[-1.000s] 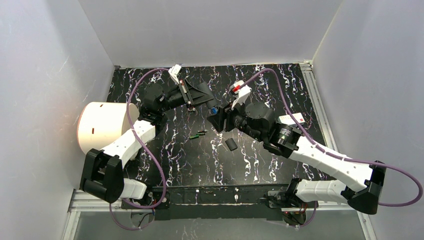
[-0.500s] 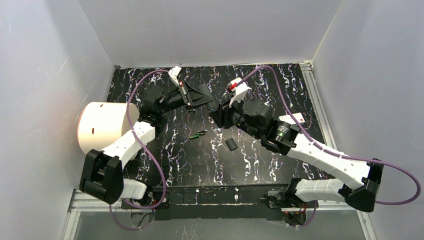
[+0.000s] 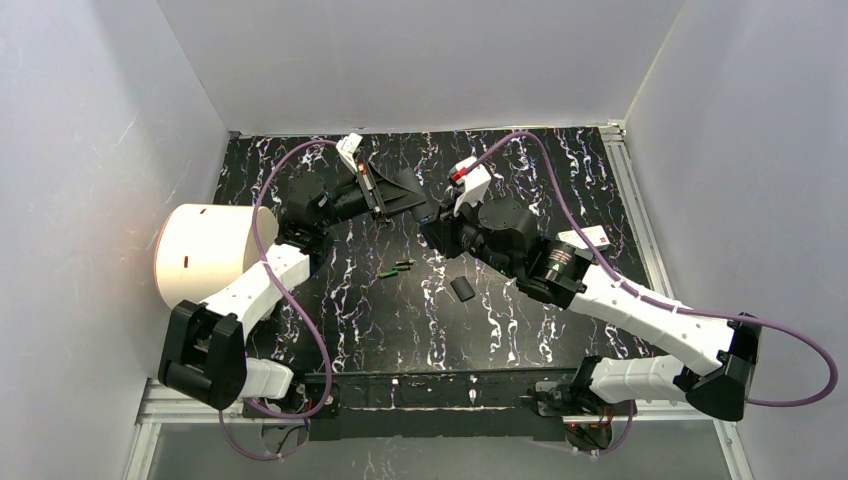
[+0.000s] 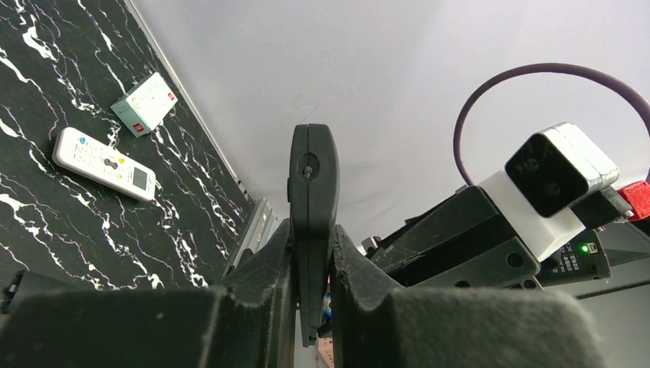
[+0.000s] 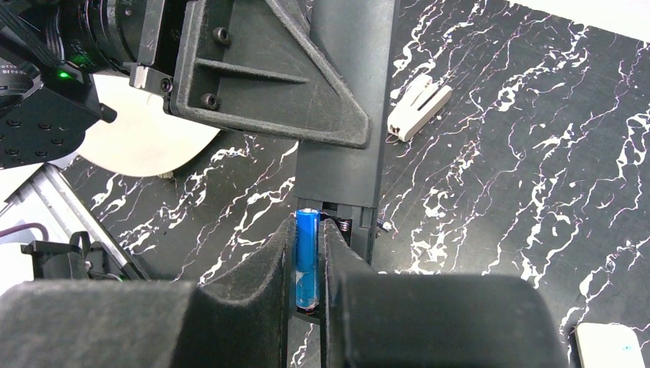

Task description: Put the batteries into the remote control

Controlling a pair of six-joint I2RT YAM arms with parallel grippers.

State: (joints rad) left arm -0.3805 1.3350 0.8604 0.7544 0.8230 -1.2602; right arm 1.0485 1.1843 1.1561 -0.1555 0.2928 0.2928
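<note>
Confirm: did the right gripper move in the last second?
Yes. In the top view the right gripper, pinching the blue battery, shifted up-left toward the remote control, away from the loose black piece.

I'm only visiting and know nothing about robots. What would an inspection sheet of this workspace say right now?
Surface: black table with white veining; no spills seen.
Job's things: black remote held off the table; blue battery at its open bay; two green batteries and black battery lying loose on the table.
Clutter: small black piece, white remote, small grey box, white clip-like piece, large white drum.
Grippers: left pincer shut on the black remote; right pincer shut on the blue battery.
Cables: purple cable looped along each arm; no snag seen.
Surroundings: plain white walls; nothing else seen.
</note>
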